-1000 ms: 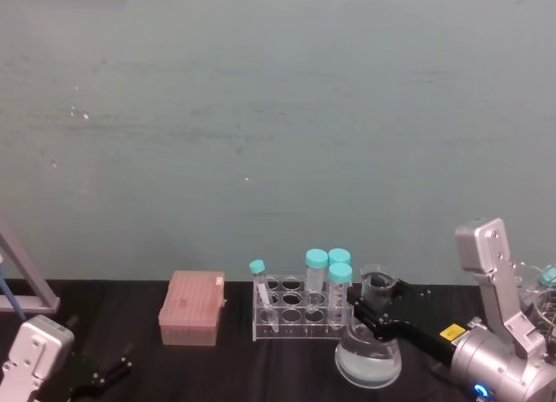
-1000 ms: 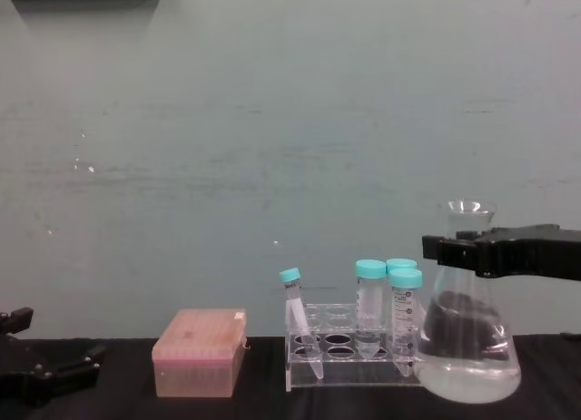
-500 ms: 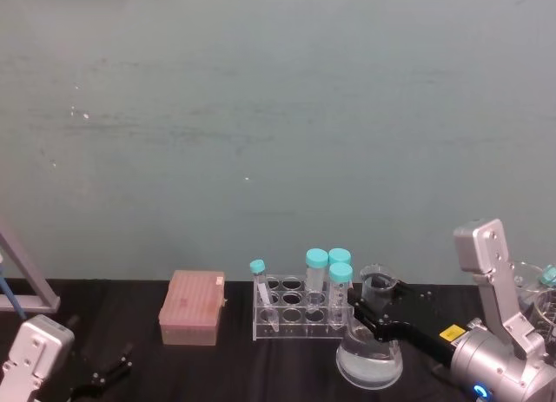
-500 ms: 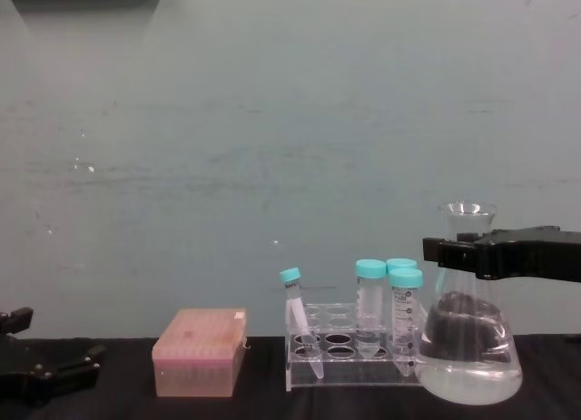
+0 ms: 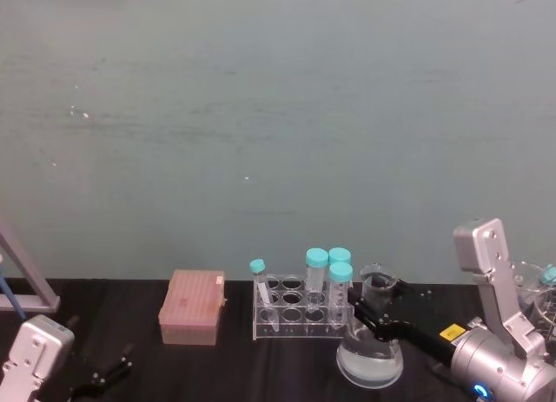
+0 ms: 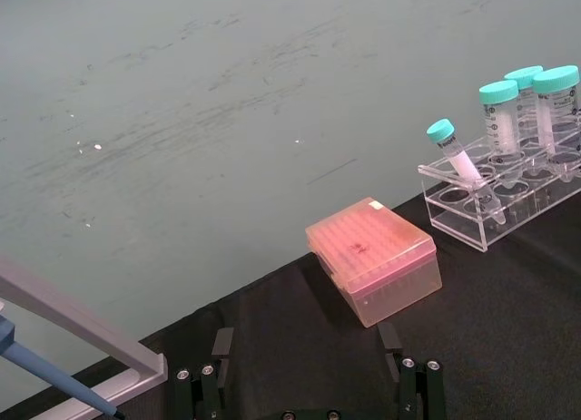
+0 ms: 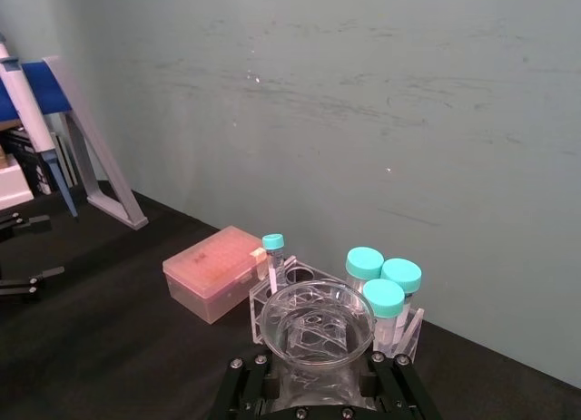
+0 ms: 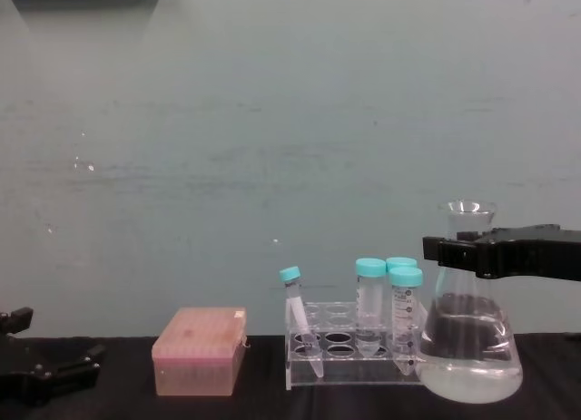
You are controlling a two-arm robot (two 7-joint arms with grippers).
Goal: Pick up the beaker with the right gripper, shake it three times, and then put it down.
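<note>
**A:** What is the right gripper [image 8: 457,251] doing?

**B:** It is low at the table's [image 8: 118,404] near right, with its flat jaws pinching the beaker's [image 8: 467,352] neck just under the rim.

**A:** Is the beaker lifted?

**B:** I cannot tell. The base looks on the black top or barely off it, and the liquid lies level. I judge this is either the grasp before the lift or the set-down.

**A:** And the next move?

**B:** If the shaking is to come, it calls for a straight lift with a firm hold on the smooth glass. If it is done, the jaws should part and draw back without tipping the beaker.

**A:** What is the arm's pose?

**B:** It reaches in from the right, with wrist and fingers horizontal.

**A:** The other arm?

**B:** The left gripper [image 6: 309,384] is parked low at near left, fingers spread and empty.

**A:** What is farther off?

**B:** The rack [image 8: 349,358] of tubes [image 8: 369,293] is just beside the beaker, the pink box [image 8: 198,352] is farther left, and then comes the wall.
</note>
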